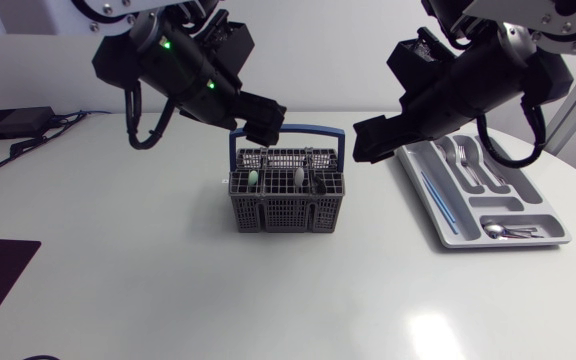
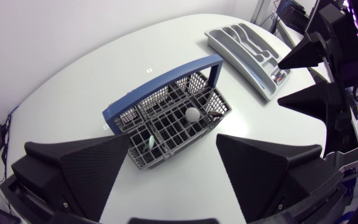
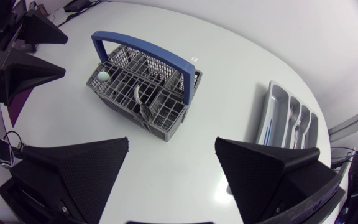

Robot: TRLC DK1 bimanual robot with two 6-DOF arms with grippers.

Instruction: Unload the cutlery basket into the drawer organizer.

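Left jaws stand wide apart with nothing between them, their wedge fingers [image 2: 86, 168] framing the grey cutlery basket [image 1: 286, 208], which sits ahead of and below them at the middle of the tabletop [image 1: 168, 285]. Right jaws are likewise apart and empty. From the head view they hang just beside the basket's blue handle [image 1: 298, 128], between the basket and the drawer organizer [image 1: 508, 243]. The left jaws hang over the handle's other end.

Inside the basket show a pale green knob [image 1: 253, 179], a whitish one [image 1: 299, 177] and a metal piece [image 3: 143, 107], perhaps a fork, mostly sunk in the grid. The organizer holds silver cutlery [image 1: 473, 165], a blue strip [image 1: 438, 203] in its long compartment and a spoon [image 1: 498, 231] in the crosswise one. The right arm [image 1: 478, 85] covers its far end.
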